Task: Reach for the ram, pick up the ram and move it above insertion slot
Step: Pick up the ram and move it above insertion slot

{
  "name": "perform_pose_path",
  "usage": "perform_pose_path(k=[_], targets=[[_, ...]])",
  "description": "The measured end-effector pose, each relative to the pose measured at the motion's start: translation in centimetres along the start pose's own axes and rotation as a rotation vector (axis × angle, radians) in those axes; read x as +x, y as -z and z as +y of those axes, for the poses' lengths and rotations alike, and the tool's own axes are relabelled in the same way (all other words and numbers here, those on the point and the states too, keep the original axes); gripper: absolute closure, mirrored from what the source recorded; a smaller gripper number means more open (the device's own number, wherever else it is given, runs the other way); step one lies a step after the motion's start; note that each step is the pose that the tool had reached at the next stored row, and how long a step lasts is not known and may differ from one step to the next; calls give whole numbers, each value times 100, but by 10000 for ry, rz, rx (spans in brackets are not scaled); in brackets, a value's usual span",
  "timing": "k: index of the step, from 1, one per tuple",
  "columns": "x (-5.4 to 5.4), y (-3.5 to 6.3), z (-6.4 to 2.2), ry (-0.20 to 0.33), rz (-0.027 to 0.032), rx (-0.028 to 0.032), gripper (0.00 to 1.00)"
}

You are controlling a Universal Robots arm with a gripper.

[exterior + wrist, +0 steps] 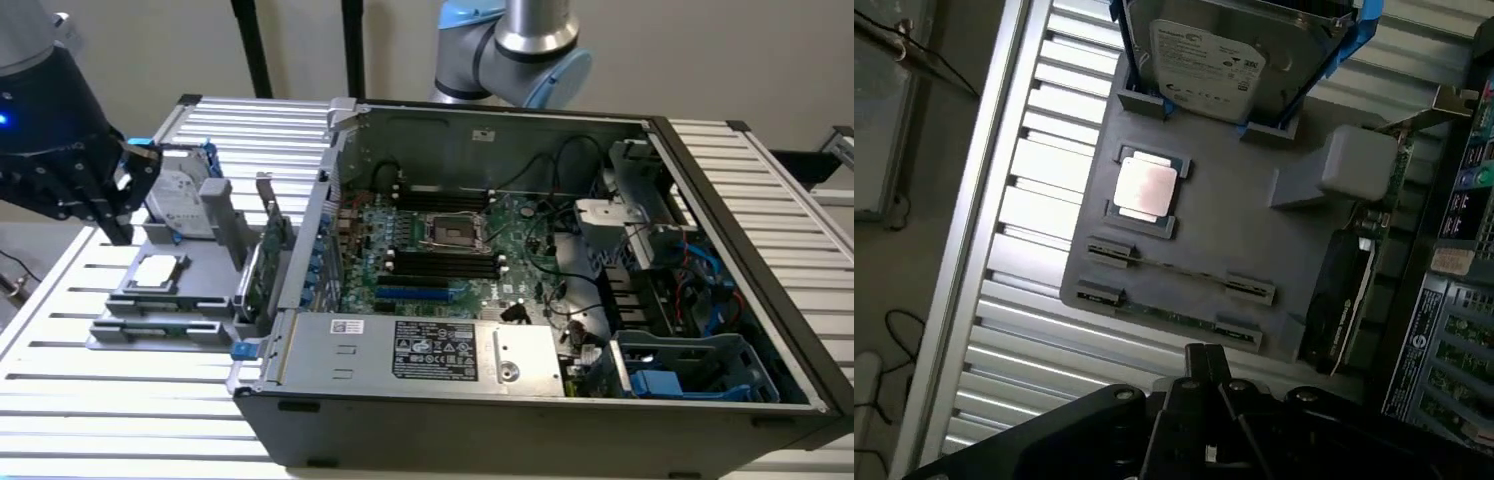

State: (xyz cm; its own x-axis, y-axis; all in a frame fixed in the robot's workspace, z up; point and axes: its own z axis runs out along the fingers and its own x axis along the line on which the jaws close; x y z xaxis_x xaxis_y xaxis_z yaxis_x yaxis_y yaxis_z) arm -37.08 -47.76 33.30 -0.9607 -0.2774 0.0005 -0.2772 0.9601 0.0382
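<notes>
On a slatted aluminium table [107, 410], at the exterior view's left, we find the gripper [107, 215] hanging with its jaws drawn together on nothing above a grey parts fixture [194, 295]. The ram [1166, 314] stands on edge between small clips at the fixture's edge nearest the gripper, untouched, its top edge presumably offered for pinching. Toward the exterior view's right, the computer case [400, 420] lies opened, its motherboard [454, 250] facing upward for access from above.
</notes>
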Motion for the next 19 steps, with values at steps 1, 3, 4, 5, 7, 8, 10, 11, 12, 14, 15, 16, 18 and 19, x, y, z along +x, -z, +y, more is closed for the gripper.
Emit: perform_pose_path(k=[1, 3, 4, 5, 7, 8, 10, 11, 12, 14, 15, 16, 18, 19], targets=[[0, 0, 0, 195, 8, 0, 89], [0, -1, 0, 555, 21, 0, 89], [0, -1, 0, 735, 28, 0, 89], [0, -1, 0, 915, 36, 1, 89], [0, -2, 0, 1285, 49, 1, 89], [0, -3, 0, 1464, 55, 0, 89], [0, -5, 0, 1824, 70, 1, 89], [0, -7, 0, 2003, 78, 1, 89], [0, -9, 0, 2184, 85, 2, 89], [0, -15, 0, 2559, 100, 2, 89], [0, -19, 0, 2738, 105, 2, 89], [0, -21, -1, 2918, 114, 2, 89], [0, -28, -1, 3277, 127, 2, 89], [0, -31, -1, 3458, 133, 2, 89]])
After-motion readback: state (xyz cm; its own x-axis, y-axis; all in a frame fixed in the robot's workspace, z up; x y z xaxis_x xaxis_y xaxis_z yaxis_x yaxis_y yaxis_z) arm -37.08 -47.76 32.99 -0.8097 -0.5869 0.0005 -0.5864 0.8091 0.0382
